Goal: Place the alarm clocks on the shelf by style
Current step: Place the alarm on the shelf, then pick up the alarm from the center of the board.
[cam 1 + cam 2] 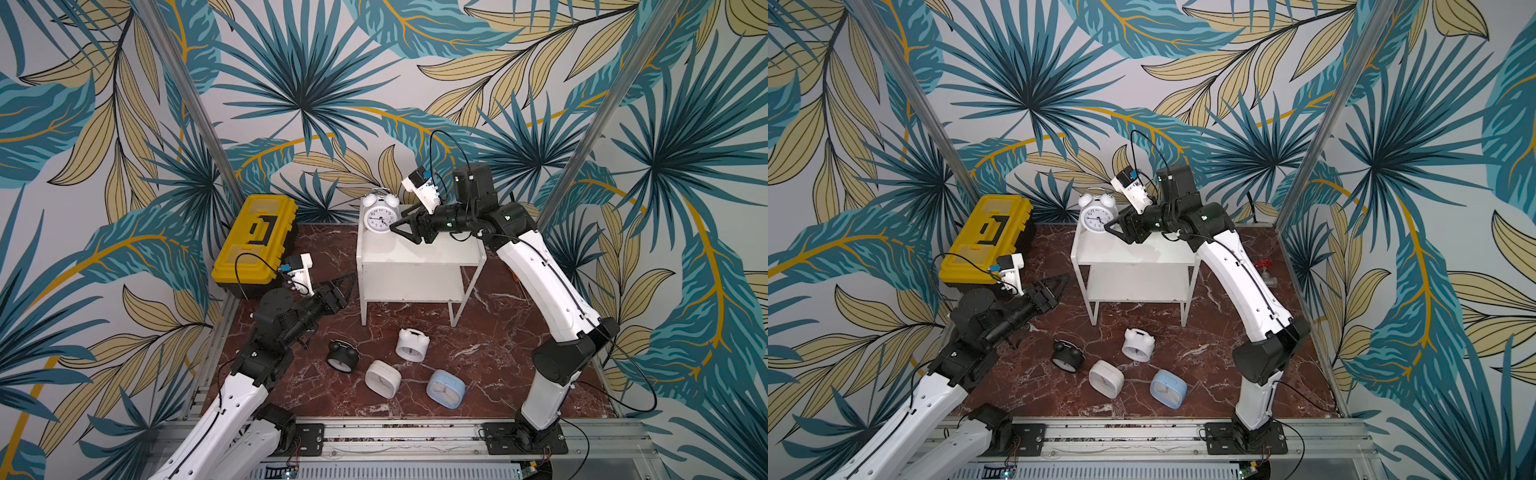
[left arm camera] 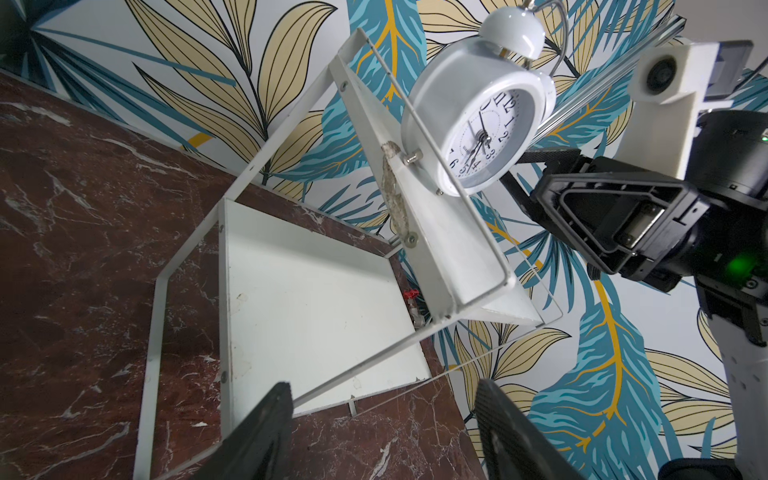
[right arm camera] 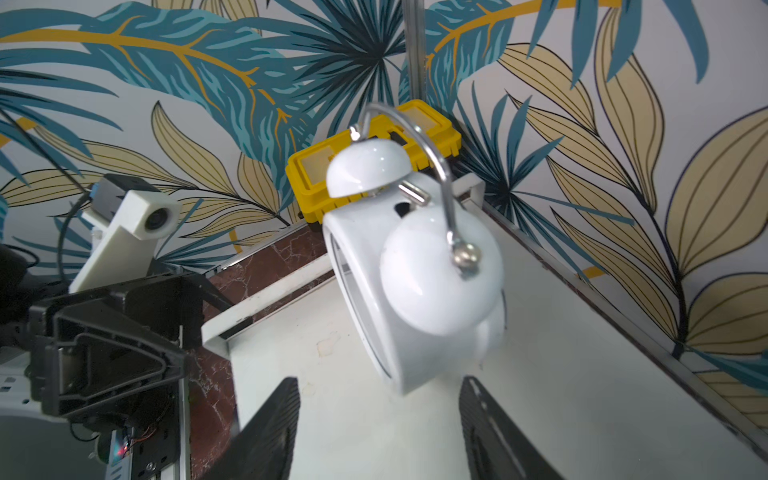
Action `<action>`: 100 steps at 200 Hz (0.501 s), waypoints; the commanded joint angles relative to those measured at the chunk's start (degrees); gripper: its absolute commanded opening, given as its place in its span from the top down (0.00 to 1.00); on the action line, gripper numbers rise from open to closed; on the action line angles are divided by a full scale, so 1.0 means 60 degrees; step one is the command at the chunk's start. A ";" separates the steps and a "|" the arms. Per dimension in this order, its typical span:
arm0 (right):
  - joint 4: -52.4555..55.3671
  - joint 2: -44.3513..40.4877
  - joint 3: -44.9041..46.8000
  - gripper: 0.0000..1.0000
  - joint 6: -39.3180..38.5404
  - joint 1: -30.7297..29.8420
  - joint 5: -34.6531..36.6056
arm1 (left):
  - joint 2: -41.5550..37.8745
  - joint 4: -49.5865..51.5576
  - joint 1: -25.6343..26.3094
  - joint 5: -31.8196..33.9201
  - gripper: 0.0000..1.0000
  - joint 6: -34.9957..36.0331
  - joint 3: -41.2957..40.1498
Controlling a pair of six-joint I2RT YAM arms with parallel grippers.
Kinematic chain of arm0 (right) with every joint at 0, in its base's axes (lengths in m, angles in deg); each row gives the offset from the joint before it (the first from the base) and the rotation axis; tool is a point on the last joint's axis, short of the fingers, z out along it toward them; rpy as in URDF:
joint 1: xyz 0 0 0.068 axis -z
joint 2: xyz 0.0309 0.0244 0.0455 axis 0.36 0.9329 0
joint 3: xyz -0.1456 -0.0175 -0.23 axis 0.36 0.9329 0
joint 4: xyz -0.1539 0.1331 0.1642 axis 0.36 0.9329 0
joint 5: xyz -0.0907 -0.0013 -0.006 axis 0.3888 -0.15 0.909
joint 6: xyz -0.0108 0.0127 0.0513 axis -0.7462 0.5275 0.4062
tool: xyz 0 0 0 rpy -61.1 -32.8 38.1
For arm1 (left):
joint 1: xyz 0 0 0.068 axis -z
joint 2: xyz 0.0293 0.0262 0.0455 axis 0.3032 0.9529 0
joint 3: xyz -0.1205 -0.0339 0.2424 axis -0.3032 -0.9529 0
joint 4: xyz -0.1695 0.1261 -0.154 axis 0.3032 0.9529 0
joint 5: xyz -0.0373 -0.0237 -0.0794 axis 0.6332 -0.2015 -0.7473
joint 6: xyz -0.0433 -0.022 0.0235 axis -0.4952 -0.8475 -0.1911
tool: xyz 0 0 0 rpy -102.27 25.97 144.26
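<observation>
Your right hand point(image 1: 401, 223), spread and empty, hangs just beside the white twin-bell clock point(image 1: 379, 214) standing at the back of the shelf point(image 1: 415, 254) top; a careless withdrawal could clip and topple it. Your left hand point(image 1: 347, 285) is spread too, empty; four clocks point(image 1: 382, 376) lie on the bench point(image 1: 490, 353).

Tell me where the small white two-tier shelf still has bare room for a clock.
The lower board is bare. The top board is free but for its left end, with the white round twin-bell clock in a corner and the open right gripper beside it.
</observation>
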 commanded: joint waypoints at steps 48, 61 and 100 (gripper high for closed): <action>0.0774 -0.4181 0.3921 0.61 0.1602 -0.1364 0.4629 | -0.0070 0.2637 -0.0045 0.2240 0.20 0.0808 0.1095; 0.0778 -0.4973 0.5345 0.64 0.2033 -0.2313 0.5733 | -0.0205 0.3095 -0.0066 0.2801 0.20 0.0711 0.1059; -0.0612 -0.6590 0.9295 0.62 0.4605 -0.4233 0.6312 | -0.0586 0.3426 -0.0101 0.2867 0.19 0.0271 0.0754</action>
